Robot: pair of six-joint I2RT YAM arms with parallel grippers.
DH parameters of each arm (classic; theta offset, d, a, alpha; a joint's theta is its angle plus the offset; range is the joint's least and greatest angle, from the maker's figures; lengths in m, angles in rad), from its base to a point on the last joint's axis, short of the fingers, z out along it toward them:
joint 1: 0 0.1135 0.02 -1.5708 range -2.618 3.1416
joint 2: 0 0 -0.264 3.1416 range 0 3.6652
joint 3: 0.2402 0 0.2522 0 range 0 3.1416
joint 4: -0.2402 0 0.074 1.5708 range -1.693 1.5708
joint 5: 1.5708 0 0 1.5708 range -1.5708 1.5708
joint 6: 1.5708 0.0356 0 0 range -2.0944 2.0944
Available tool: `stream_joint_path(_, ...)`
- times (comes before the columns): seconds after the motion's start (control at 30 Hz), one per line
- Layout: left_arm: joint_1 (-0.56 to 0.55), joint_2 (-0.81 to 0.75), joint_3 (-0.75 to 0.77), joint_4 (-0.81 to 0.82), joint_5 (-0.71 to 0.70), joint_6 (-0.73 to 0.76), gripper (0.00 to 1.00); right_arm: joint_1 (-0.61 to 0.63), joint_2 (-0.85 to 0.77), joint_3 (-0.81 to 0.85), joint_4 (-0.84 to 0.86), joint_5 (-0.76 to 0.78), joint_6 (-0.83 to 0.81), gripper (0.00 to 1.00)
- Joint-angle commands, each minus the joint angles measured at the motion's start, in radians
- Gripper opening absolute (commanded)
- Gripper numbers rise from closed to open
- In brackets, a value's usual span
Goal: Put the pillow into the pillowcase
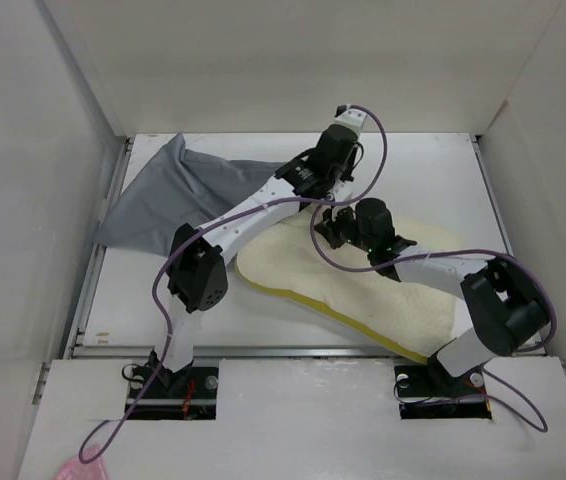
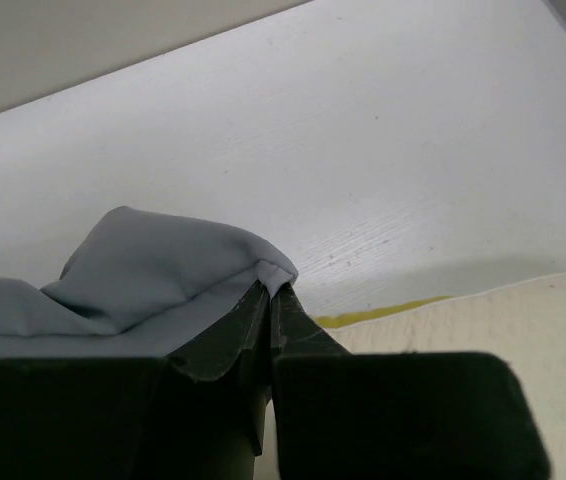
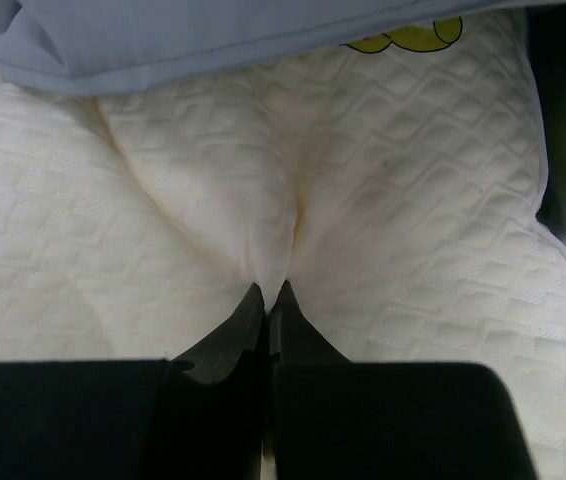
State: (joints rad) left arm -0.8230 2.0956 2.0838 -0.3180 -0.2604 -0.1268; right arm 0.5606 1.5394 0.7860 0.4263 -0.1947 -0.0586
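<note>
The cream-yellow pillow (image 1: 383, 290) lies on the table's right half, its yellow edge band toward the front. The grey pillowcase (image 1: 178, 190) lies crumpled at the back left, one end drawn toward the pillow. My left gripper (image 1: 325, 196) is shut on a hem of the pillowcase (image 2: 153, 270), held above the pillow's far edge (image 2: 483, 330). My right gripper (image 1: 341, 226) is shut on a pinched fold of the pillow's quilted cover (image 3: 273, 230). In the right wrist view the pillowcase edge (image 3: 213, 40) hangs just beyond, over the dark-yellow logo (image 3: 408, 38).
White walls enclose the table (image 1: 433, 170) at the left, back and right. A raised white ledge (image 1: 303, 400) runs along the near edge by the arm bases. Purple cables loop off both arms.
</note>
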Motion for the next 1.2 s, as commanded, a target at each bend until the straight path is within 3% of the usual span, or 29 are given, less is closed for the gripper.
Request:
stream_joint_path(0.0,-0.065,-0.164,-0.181,-0.108,-0.011,-0.049,0.00,-0.139,-0.057,0.020,0.252,0.220,0.213,0.00)
stream_joint_path(0.1,-0.065,-0.221,-0.331,-0.099,-0.068,-0.097,0.00,-0.188,-0.125,0.009,0.261,0.320,0.243,0.00)
stream_joint_path(0.23,-0.054,-0.261,-0.410,-0.113,-0.068,-0.137,0.00,-0.251,-0.147,0.050,0.215,0.406,0.264,0.00)
stream_joint_path(0.37,-0.073,-0.327,-0.471,-0.092,-0.019,-0.119,0.00,-0.317,-0.087,0.116,0.206,0.394,0.380,0.00)
stream_joint_path(0.53,-0.082,-0.387,-0.553,-0.092,-0.008,-0.106,0.00,-0.326,-0.038,0.197,0.177,0.532,0.444,0.00)
stream_joint_path(0.67,-0.030,-0.405,-0.591,-0.092,-0.074,-0.155,0.00,-0.361,-0.071,0.127,0.261,0.352,0.473,0.00)
stream_joint_path(0.8,0.067,-0.394,-0.509,-0.047,-0.094,-0.208,0.00,-0.361,-0.139,0.007,0.279,0.168,0.444,0.00)
stream_joint_path(0.93,0.105,-0.385,-0.461,0.023,0.021,-0.189,0.00,-0.352,-0.170,-0.086,0.270,0.141,0.434,0.00)
stream_joint_path(1.07,0.105,-0.367,-0.433,0.062,0.137,-0.137,0.00,-0.341,-0.160,-0.076,0.281,0.075,0.425,0.00)
stream_joint_path(1.17,0.082,-0.338,-0.407,0.062,0.138,-0.125,0.00,-0.291,-0.160,-0.051,0.290,0.066,0.407,0.00)
